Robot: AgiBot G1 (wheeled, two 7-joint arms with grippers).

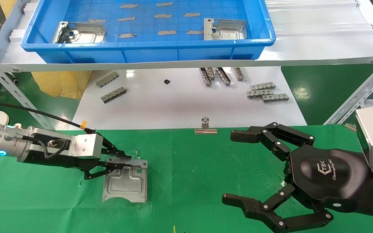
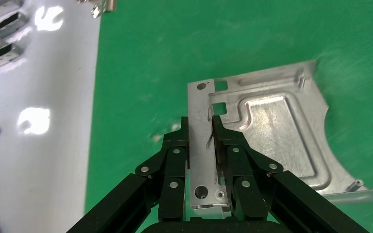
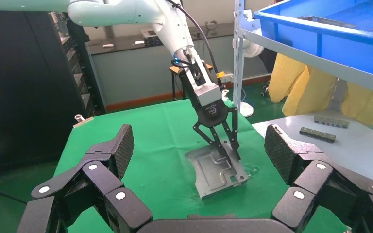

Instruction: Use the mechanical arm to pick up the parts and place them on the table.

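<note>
left gripper (image 1: 121, 163) is seen low over the left part of the green table (image 1: 189, 168), fingers (image 2: 177, 155) pinched on the raised flange of one stamped part (image 1: 125, 183). the flange sits between the two fingers in the left wrist view; the part's body lies flat on the cloth, extending from the gripper toward the near edge. the same part (image 3: 218, 172) is seen in the right wrist view with the left gripper (image 3: 223, 145) coming down on its edge from above.

two more parts are seen in the blue tray (image 1: 147, 48) on the shelf beyond the table: one (image 1: 79, 32) at the tray's near left corner, one (image 1: 225, 29) toward its near right side. small grey slips (image 1: 167, 32) are spread across the tray floor between and behind them.

below the shelf, grey toothed strips (image 1: 267, 92) are laid in groups on the white surface (image 1: 180, 103), with a small black piece (image 1: 166, 82) near its far edge. a binder clip (image 1: 205, 127) is clamped on the table's far edge, about midway.

right gripper (image 1: 235, 168) is held over the right part of the table, fingers (image 3: 279, 148) spread wide, nothing between them, well apart from the held part.
</note>
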